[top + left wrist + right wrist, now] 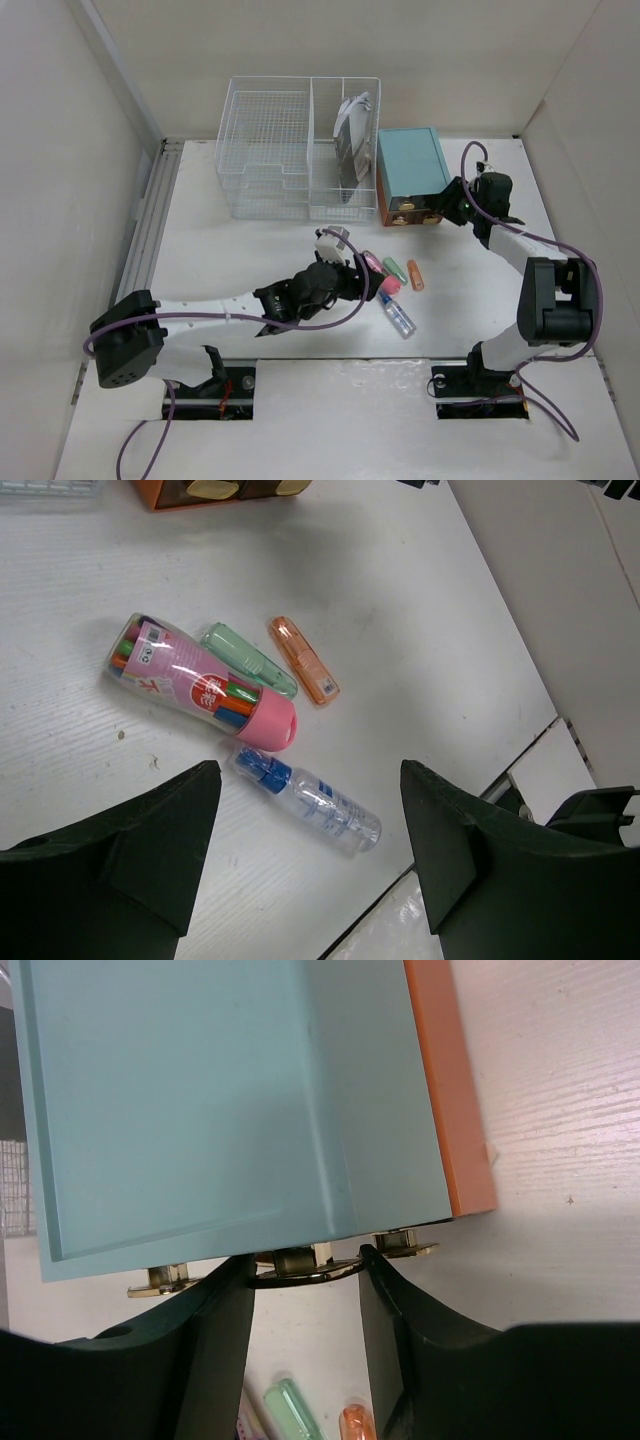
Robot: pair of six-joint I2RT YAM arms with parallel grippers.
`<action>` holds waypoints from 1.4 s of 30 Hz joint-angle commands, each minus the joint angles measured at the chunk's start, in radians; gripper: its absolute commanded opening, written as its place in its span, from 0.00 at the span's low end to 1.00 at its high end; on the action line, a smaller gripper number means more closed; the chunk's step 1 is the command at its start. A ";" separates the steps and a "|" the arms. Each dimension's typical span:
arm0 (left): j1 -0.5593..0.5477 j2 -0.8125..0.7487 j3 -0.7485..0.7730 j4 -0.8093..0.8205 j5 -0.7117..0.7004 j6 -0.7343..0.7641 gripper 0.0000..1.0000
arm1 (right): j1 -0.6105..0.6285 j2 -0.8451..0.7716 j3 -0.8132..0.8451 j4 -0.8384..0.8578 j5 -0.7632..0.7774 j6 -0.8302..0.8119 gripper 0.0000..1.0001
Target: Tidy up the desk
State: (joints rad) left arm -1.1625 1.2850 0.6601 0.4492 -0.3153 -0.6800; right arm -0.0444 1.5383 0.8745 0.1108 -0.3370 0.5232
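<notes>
The white desk (230, 255) holds a pink tube of markers (200, 685), a green highlighter (248, 660), an orange highlighter (304, 660) and a clear bottle with a blue cap (310, 798), lying close together in the middle. My left gripper (345, 272) is open and empty just above them; in the left wrist view the bottle lies between its fingers (150, 850). My right gripper (447, 207) is at the front of the teal drawer box (412, 165). It is shut on the box's dark ring handle (305, 1275), with a finger touching each end.
A white wire basket organizer (270, 150) stands at the back, left of the teal box, with a dark and white flat item (352, 140) upright in its right compartment. A metal rail (150, 215) runs along the desk's left edge. Pale walls surround it.
</notes>
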 commanded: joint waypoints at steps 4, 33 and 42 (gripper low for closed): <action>-0.008 -0.035 -0.017 0.034 -0.011 -0.015 0.69 | -0.012 -0.027 -0.006 0.089 -0.013 -0.009 0.27; -0.046 0.004 0.012 0.034 -0.039 -0.015 0.69 | -0.072 -0.334 -0.180 -0.416 -0.253 -0.350 0.71; -0.046 0.004 0.021 0.023 -0.048 -0.015 0.69 | -0.072 -0.454 -0.114 -0.591 -0.364 -0.390 0.74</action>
State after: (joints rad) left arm -1.2045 1.2942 0.6476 0.4480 -0.3458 -0.6899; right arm -0.1108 1.1515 0.6952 -0.4091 -0.6258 0.1715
